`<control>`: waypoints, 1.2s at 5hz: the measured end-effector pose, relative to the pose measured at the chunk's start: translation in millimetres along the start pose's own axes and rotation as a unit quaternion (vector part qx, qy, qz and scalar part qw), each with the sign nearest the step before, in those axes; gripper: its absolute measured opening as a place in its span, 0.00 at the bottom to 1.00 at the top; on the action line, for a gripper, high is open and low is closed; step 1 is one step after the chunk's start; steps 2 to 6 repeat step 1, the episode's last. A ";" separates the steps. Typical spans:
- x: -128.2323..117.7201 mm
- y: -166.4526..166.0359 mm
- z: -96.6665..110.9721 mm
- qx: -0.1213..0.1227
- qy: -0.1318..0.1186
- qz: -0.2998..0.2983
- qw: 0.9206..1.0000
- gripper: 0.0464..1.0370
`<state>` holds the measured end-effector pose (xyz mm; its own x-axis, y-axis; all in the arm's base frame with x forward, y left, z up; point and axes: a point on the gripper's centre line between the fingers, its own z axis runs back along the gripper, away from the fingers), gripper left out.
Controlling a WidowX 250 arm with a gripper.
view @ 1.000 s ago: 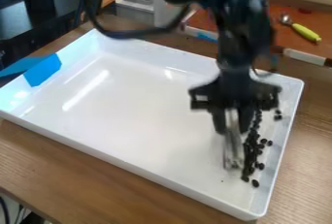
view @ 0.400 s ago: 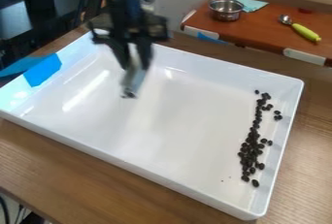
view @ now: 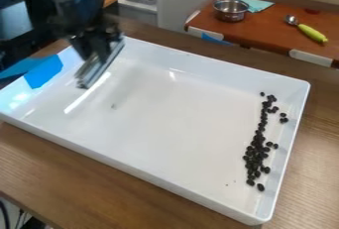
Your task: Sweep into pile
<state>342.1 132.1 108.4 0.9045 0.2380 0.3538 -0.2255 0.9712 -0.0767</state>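
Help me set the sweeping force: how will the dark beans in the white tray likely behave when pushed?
The dark beans look small and rounded, so they may roll or skid readily. The white tray has a glossy floor, so it probably grips them little. Lying loose, they would likely scatter rather than move as one.

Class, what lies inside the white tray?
Dark beans lie in a strip along the right of the tray, with a speck to their left. The gripper and the metallic tool it holds cover part of the far left corner, so anything there cannot be seen.
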 end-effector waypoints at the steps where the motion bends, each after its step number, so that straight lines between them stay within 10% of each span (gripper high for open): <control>1: -9.2 45.7 -23.0 -0.006 -0.001 -0.026 1.000 0.29; 6: -9.2 45.7 -23.0 -0.006 -0.001 -0.026 1.000 0.29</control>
